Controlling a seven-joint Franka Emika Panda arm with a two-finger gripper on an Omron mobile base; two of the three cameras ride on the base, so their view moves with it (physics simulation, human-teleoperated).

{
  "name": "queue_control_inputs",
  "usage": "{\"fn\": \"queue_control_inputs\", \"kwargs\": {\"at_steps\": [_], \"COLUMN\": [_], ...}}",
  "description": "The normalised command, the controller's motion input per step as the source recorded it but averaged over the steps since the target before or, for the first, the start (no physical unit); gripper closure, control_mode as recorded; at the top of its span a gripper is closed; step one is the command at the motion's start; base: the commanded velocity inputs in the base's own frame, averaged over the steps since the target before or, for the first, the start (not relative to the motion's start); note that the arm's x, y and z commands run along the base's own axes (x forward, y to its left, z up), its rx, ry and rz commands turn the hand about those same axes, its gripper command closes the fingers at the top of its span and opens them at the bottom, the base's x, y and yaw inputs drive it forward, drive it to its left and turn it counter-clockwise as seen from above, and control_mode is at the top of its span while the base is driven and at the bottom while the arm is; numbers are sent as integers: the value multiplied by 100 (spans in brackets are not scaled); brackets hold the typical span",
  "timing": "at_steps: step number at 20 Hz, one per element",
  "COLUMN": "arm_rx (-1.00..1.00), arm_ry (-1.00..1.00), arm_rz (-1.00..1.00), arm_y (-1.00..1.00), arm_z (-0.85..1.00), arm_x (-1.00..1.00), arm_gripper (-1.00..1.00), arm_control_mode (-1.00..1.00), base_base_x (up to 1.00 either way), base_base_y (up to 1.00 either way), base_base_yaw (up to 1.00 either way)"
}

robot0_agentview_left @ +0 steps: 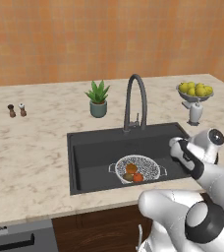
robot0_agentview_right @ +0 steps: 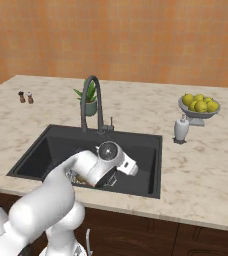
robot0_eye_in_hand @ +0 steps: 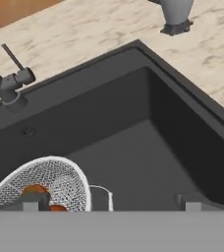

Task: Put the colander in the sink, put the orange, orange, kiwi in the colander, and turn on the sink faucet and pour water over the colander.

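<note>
Silver-white mesh colander [robot0_agentview_left: 137,169] sits on the floor of the dark sink [robot0_agentview_left: 92,152], toward the front edge. Inside it: one orange [robot0_agentview_left: 131,168], a redder orange [robot0_agentview_left: 138,177], and the olive-brown kiwi [robot0_agentview_left: 128,176], all three touching or close together. The fruit-loading part of the task looks done.

The gripper [robot0_eye_in_hand: 108,201] hangs over the right half of the basin, jaws spread wide, nothing between them. One tip is in front of the colander's near rim in the hand view, the other over bare sink floor; whether either touches cannot be told.

No water is running. The gooseneck faucet [robot0_agentview_left: 135,101] stands behind the sink, with its small side lever [robot0_eye_in_hand: 14,67] at the base. The spout appears to end behind the colander, not over it.

Judgement: the lever is thin, rigid and smooth, so it is likely to slip from a pinch. A sideways push with one finger near its free end should serve better. The colander is light and will slide if nudged.
</note>
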Motion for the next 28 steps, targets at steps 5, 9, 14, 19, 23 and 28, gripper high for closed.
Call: {"fn": "queue_control_inputs", "kwargs": {"at_steps": [5, 9, 14, 19, 23, 28], "arm_rx": [3, 0, 0, 0, 0, -1], "arm_ry": [-30, -20, -21, -10, -2, 0], "arm_rz": [0, 0, 2, 2, 3, 1], "arm_y": [-29, 19, 27, 5, 9, 28], "arm_z": [26, 55, 61, 22, 4, 0], "arm_x": [48, 45, 8, 8, 3, 26], "arm_gripper": [-100, -100, -100, -100, -100, -100], "arm_control_mode": [-100, -100, -100, -100, -100, -100], "base_base_x": [0, 0, 0, 0, 0, 0], "base_base_y": [0, 0, 0, 0, 0, 0], "base_base_yaw": [0, 0, 0, 0, 0, 0]}}
